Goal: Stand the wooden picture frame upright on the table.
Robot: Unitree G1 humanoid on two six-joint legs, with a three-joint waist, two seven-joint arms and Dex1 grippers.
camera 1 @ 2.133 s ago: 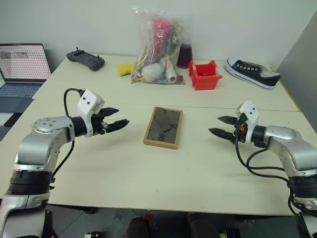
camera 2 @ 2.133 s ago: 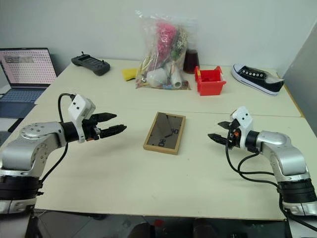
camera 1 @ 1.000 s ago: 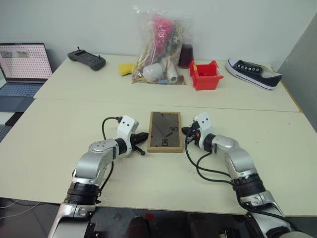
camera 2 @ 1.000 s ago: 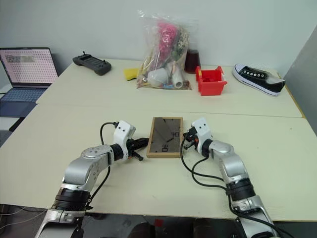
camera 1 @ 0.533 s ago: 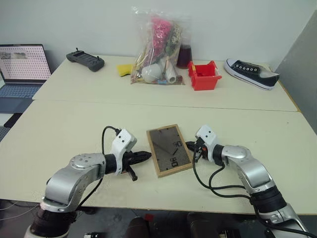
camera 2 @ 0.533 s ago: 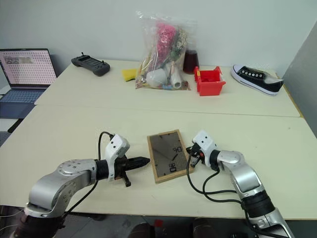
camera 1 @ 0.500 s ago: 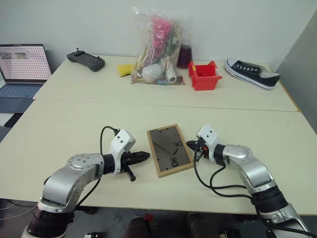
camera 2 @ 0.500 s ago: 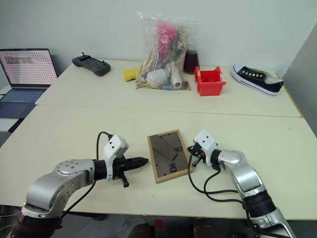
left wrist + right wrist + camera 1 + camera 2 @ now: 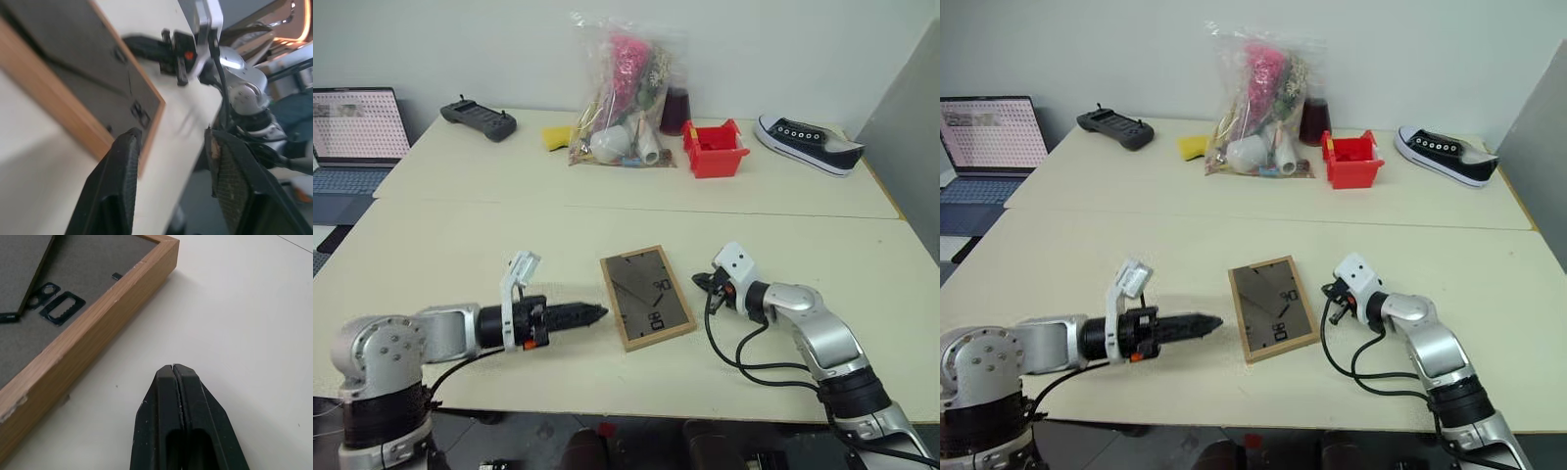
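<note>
Left tool [image 9: 592,312] sits low over the tabletop [image 9: 460,245], pointing across at the near-left edge of the wooden picture frame [image 9: 646,297]; its wrist view shows the 2 fingers [image 9: 120,191] spread with a gap between them, nothing in it, so released. Right tool [image 9: 173,374] is clenched, both fingers pressed together on nothing, tip just beside the frame's right edge, not touching as far as I can tell.

The frame lies flat, back side up, between the 2 tools, slightly skewed. Dark backing, the easel leg folded flat, small metal hangers [image 9: 63,307] visible on it.

Handling, my read: light, stiff, thin wood rim, likely glass underneath so don't drop it or clamp the face. Flat on a smooth tabletop it will probably slide when pushed, so 1 tool should brace an edge while the other lifts. Best hold is across the wooden rim on a long edge, or under the easel leg to pull it out first. Leg hinge looks flimsy, go gently.

Beyond the tools: red bin [image 9: 715,150], clear bag of mixed items [image 9: 622,93], black sneaker [image 9: 808,142], remote [image 9: 478,118], laptop [image 9: 352,127] at far left.
</note>
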